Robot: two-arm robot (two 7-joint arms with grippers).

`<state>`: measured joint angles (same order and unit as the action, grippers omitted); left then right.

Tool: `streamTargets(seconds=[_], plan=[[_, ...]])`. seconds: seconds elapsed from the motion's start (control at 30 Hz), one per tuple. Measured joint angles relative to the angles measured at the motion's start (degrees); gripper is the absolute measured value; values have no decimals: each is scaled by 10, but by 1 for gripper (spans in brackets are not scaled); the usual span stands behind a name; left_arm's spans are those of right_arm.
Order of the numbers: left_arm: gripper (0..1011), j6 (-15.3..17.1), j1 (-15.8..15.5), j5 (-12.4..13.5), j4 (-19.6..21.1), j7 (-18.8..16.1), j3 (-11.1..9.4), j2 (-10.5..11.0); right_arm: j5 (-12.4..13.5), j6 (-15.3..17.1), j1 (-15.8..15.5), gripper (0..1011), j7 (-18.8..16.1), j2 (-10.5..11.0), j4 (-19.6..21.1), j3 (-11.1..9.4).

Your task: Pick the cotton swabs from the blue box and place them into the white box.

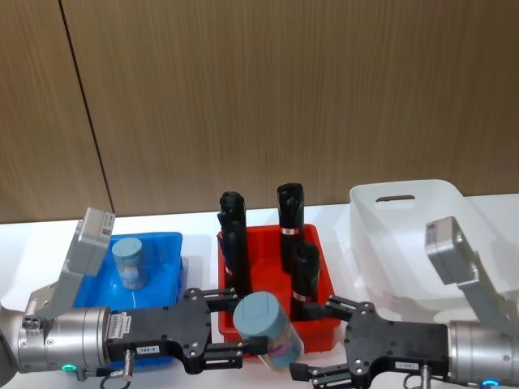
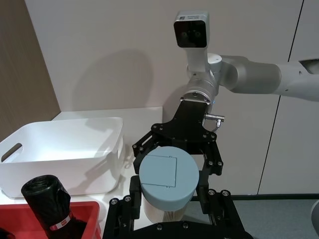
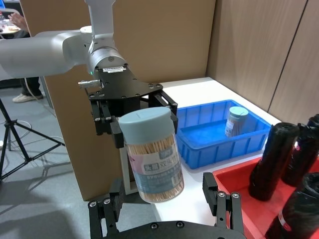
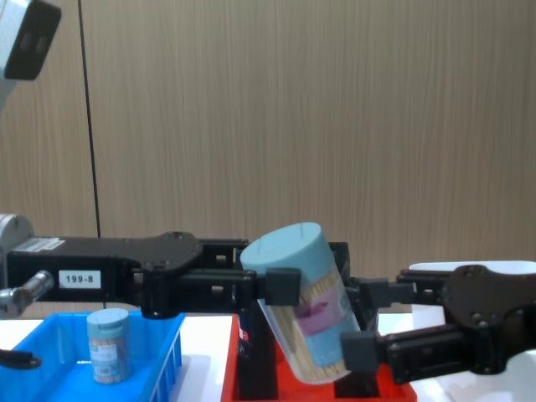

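The left end effector grips a tilted jar of cotton swabs near its lid, above the front of the red tray. The right end effector waits open beside it. If the left one releases too early, the jar may fall.

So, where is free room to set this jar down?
The white glossy plastic bin right of the red tray is bare inside. The bright blue slotted crate has free floor around its one swab jar. The red tray is crowded with black cylinders. The left tool holds the blue-lidded jar at the tray's front, the open right tool beside it.
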<state>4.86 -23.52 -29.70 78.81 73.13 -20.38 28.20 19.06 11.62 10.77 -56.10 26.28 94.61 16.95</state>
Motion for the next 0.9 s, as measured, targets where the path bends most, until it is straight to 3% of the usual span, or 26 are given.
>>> streamTargets(seconds=[0.9], plan=[[661,0,0,0,0,0,0,0,-32,7,32,1002,-6,-29,-22,36]])
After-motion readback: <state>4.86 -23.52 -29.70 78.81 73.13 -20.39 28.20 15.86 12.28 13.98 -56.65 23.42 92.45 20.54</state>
